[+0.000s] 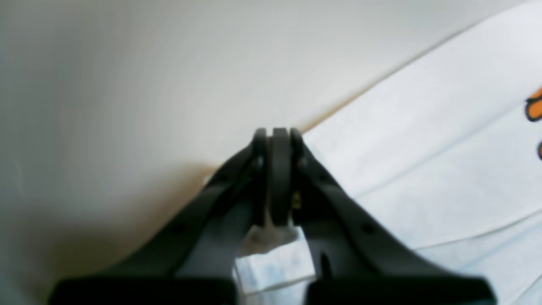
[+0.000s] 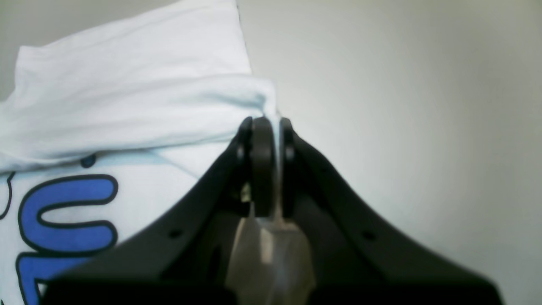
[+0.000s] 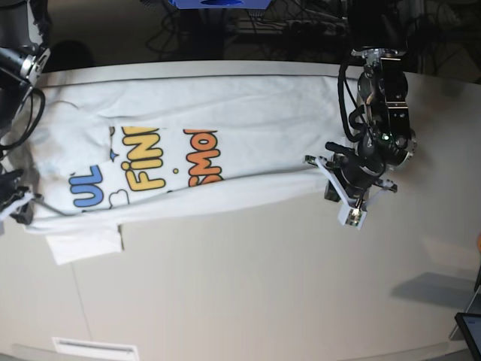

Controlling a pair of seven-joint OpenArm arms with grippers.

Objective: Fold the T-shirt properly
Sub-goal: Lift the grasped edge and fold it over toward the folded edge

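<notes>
We see a white T-shirt [image 3: 248, 128] spread lengthwise across a pale table [image 3: 263, 286], stretching from the far left of the base view to the arm on the right. Its printed side faces up, showing blue letters "UL", yellow "FIN" and orange "SMO" near the middle-left, partly cut off by a fold along the shirt's near edge. A white sleeve [image 3: 84, 242] sticks out from under that folded edge at the lower left. The left gripper [image 1: 277, 133], which appears on the right of the base view, sits at the shirt's right-hand end; from its wrist camera, its dark fingers [image 1: 279, 178] are pressed together with a small tuft of white cloth pinched between them, and the shirt lies flat to its right with a bit of orange print at the frame's edge. The right gripper [image 2: 266, 123], at the far left of the base view, has its fingers [image 2: 262, 169] closed tightly on a bunched fold of the shirt's cloth, with a large blue letter "U" [image 2: 67, 214] visible just below and to the left.
</notes>
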